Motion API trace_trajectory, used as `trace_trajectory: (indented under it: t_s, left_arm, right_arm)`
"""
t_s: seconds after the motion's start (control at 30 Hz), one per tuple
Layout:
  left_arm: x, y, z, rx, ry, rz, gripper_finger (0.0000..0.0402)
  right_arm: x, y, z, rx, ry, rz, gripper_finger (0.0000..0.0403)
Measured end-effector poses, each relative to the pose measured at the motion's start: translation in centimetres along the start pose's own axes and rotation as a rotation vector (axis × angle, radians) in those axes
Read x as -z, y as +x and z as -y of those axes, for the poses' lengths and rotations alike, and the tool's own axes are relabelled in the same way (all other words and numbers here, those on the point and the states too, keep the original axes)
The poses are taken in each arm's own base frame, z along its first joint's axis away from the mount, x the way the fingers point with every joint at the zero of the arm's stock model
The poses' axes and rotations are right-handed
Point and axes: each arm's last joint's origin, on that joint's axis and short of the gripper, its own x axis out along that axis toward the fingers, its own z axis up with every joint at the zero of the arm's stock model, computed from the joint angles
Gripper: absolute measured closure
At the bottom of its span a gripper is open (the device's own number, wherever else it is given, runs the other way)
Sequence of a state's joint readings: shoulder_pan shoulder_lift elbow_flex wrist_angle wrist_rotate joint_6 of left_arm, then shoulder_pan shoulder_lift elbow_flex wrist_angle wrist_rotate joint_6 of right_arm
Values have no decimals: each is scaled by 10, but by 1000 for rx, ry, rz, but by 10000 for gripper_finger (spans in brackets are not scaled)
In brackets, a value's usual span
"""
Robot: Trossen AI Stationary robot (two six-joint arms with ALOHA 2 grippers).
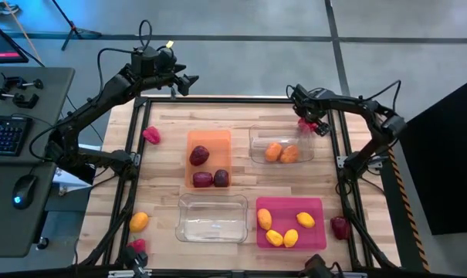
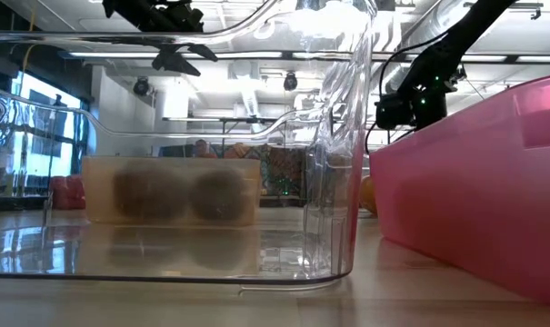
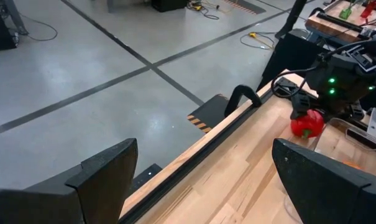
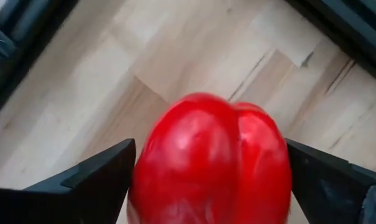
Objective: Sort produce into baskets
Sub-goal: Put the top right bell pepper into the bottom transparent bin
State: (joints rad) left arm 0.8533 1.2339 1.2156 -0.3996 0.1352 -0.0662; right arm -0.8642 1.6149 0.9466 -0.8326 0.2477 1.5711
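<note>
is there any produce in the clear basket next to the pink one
No, the clear basket beside the pink basket shows only bare plastic in the high view.

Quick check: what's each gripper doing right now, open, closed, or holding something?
Left gripper: open, holding nothing.
Right gripper: open, fingers either side of a red pepper, not gripping it.

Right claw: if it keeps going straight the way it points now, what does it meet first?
The red pepper. The right claw stands open with the pepper between its fingers, right in front of it, on the wooden table. Whether the fingers already touch it is unclear.
</note>
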Motion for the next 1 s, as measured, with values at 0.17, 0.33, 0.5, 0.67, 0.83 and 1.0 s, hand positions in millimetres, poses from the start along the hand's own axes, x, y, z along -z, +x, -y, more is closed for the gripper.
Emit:
trace_trajectory:
  t_s: [0.17,0.33,0.5,0.67,0.83,1.0]
  left_arm:
    - [0,0,0,0,0,0,41]
    - [0,0,0,1,0,0,41]
    - [0,0,0,1,0,0,41]
    - [0,0,0,1,0,0,41]
    - [0,0,0,0,0,0,41]
    - [0,0,0,0,0,0,41]
  right_arm:
    - [0,10,-2,35,37,-71,24]
    - [-3,13,-4,29,47,-48,24]
    - [-4,13,-5,19,42,-17,24]
    - [-7,14,-5,16,65,-56,41]
    - [-13,16,-8,-23,19,-122,105]
    - [-25,2,-8,-122,-58,-140,130]
